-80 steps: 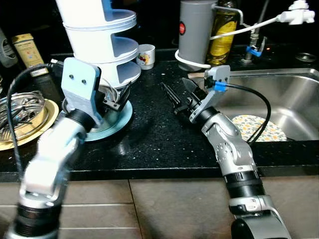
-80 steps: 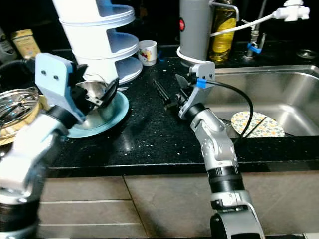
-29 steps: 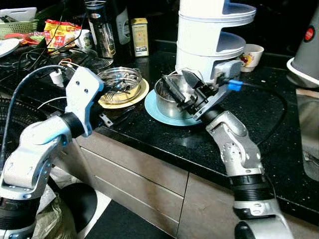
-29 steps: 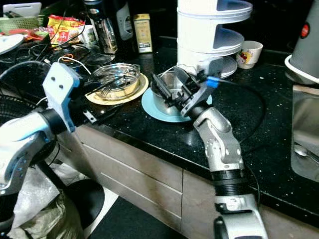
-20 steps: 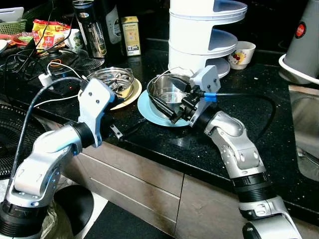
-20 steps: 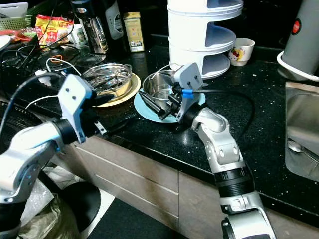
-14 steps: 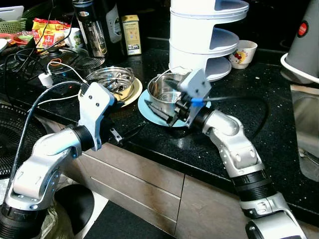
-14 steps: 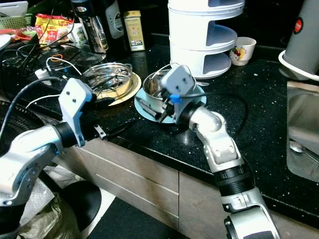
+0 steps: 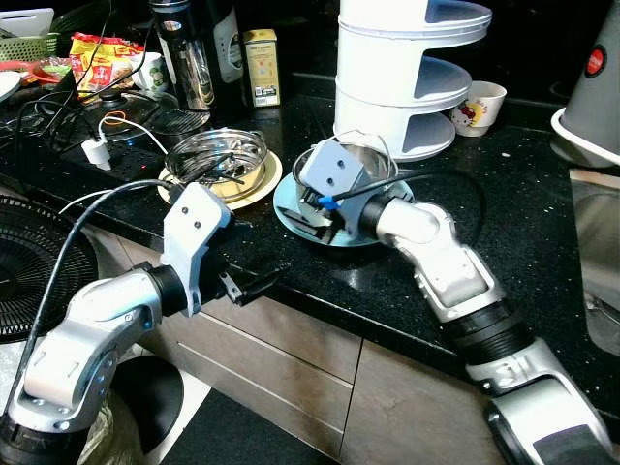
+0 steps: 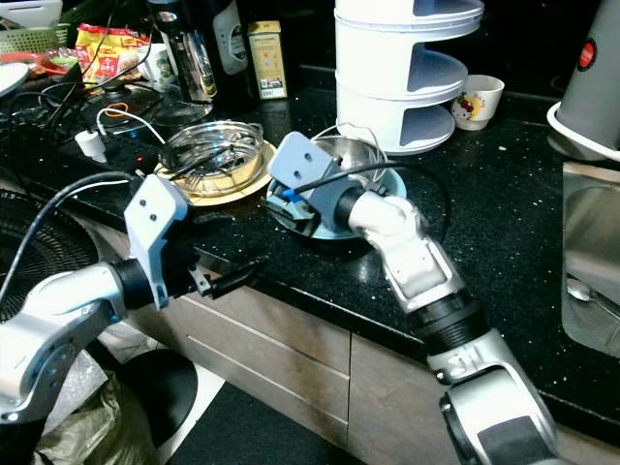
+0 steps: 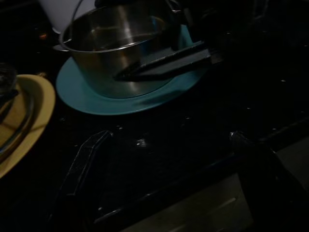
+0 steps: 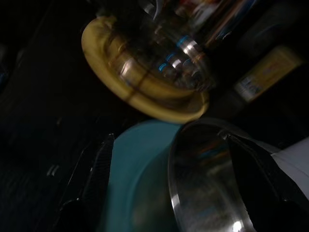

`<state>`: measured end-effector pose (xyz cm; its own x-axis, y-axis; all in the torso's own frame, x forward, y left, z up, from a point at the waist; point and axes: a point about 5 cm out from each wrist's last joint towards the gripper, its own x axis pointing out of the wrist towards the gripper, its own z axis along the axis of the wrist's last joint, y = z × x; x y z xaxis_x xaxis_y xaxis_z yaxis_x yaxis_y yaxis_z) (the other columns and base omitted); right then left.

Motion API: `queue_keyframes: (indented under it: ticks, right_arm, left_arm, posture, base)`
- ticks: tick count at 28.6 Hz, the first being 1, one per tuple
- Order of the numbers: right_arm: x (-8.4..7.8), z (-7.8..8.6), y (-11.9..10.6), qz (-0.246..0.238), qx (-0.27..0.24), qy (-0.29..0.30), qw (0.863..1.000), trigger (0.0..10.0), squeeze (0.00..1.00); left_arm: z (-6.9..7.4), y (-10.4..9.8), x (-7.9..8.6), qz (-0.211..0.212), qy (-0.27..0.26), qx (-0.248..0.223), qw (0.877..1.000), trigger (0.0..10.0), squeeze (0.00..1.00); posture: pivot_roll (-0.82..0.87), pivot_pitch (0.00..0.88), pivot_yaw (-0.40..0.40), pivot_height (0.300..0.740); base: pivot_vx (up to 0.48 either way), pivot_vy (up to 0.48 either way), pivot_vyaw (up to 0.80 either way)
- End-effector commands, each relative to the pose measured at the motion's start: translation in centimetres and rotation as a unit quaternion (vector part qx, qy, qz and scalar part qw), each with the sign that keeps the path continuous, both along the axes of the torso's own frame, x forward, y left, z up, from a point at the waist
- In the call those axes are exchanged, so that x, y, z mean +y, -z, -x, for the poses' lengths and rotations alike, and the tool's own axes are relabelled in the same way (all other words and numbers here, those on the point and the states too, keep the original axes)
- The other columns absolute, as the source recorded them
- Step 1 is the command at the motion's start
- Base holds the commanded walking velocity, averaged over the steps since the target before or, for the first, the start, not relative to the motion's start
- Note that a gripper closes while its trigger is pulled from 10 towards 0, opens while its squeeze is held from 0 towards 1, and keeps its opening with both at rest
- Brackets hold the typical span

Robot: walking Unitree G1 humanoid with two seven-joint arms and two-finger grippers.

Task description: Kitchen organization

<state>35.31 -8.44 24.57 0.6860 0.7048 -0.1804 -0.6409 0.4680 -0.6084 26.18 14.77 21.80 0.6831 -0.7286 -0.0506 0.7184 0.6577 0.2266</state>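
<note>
On the black counter, mid-scene: the right gripper is reaching leftward, its silver arm bent at the elbow, wrist block hanging over the near-left side of the steel bowl. Its fingers are spreading wide, one out over the teal plate, the other by the bowl's rim; whether they touch the bowl cannot be told.
Left gripper: arm is crooking forward at the counter's near edge, fingers spreading apart, holding nothing, pointing toward the plate.
Steel bowl: is sitting upright on the teal plate; contents cannot be made out.
Yellow plate, just left of the teal one: is carrying a glass bowl with wire utensils in it.
White tiered rack: is standing just behind the steel bowl.
Small printed cup: is standing right of the rack.
</note>
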Motion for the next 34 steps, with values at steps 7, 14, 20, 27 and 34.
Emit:
queue_keyframes:
  ticks: [7,14,20,27,34]
  right_arm:
    - [-2.0,1.4,1.1,0.137,0.089,-0.029,0.986,10.0,0.00]
    - [-2.2,2.1,1.1,0.159,0.115,-0.044,0.980,0.0,0.00]
    - [-1.7,2.5,0.3,0.149,0.103,-0.071,0.981,0.0,0.00]
    - [-1.6,2.4,-0.2,0.103,0.087,-0.063,0.989,0.0,0.00]
    - [-1.4,1.7,-2.0,-0.024,0.048,-0.043,0.998,0.0,0.00]
  left_arm:
    - [0.7,0.7,-1.0,0.002,0.018,0.019,1.000,10.0,0.00]
    - [0.8,0.5,-1.0,0.000,0.015,0.016,1.000,10.0,0.00]
    - [0.9,0.4,-0.8,0.000,0.007,0.014,1.000,10.0,0.00]
    - [0.8,0.2,-0.9,0.001,0.002,0.007,1.000,10.0,0.00]
    - [0.3,-0.4,-0.9,0.015,-0.017,-0.012,1.000,10.0,0.00]
  posture:
    - [0.02,0.000,-0.014,0.740]
    - [0.02,0.000,-0.019,0.740]
    - [0.02,0.000,-0.023,0.740]
    - [0.02,0.000,-0.019,0.740]
    - [0.02,0.000,-0.015,0.740]
  base:
    - [0.000,0.000,0.00]
    - [0.000,0.000,0.00]
    - [0.000,0.000,0.00]
    - [0.000,0.000,0.00]
    - [0.000,0.000,0.00]
